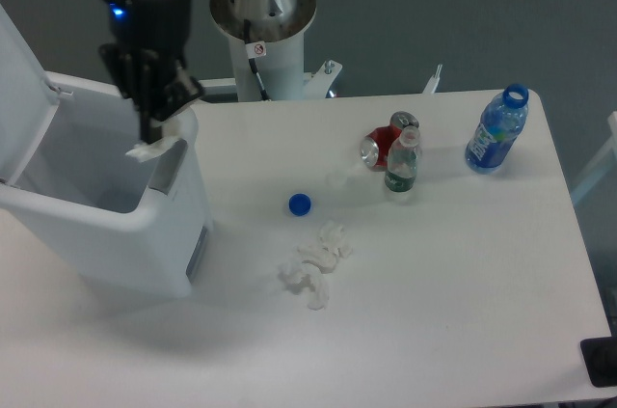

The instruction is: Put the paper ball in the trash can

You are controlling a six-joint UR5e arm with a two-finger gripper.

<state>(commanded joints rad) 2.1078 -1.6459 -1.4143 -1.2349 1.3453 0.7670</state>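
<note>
End effector (154,133): clamped on paper ball (152,149), held over rim of trash can (106,234), lid up. Bench (453,273): tissue heap (313,268), blue cap (300,204), red can (383,145), 2 bottles, blue one (496,133) at far edge.

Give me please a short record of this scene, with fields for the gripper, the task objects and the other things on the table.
gripper: gripper shut on the paper ball, over the bin's right rim
trash can: trash can, lid open, at table's left
loose tissue: crumpled tissue heap, centre of table
cap: blue cap, lying alone
bottles: blue bottle upright, far right; small clear bottle upright
can: red can on its side, behind the small bottle
</note>
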